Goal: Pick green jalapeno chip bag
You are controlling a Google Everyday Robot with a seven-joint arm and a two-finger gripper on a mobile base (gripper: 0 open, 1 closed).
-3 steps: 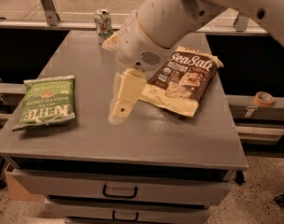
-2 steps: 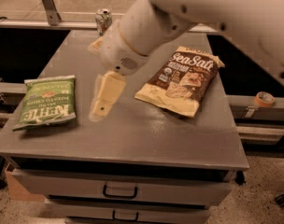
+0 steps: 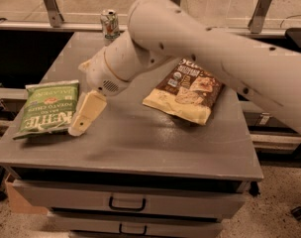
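- Grey bench (image 3: pixel 155 145) with drawers (image 3: pixel 126 203) under it, a speckled floor, and a metal rail along the back.
- Since a second ago, my arm has swung left across the bench. The claw (image 3: pixel 77 128) was over the middle and is now at the right edge of the green jalapeno chip bag (image 3: pixel 45 108).
- The green bag hasn't moved. It lies flat near the left-front corner, lettering up.
- The claw's tip overlaps the bag's lower right edge. I can't tell whether it's touching or just above.
- The claw is apart.
- The arm now covers the top of the brown bag (image 3: pixel 186 92), so its title is cut off. It was readable earlier.
- The can (image 3: pixel 109 25) at the back edge is in view, beside the arm.
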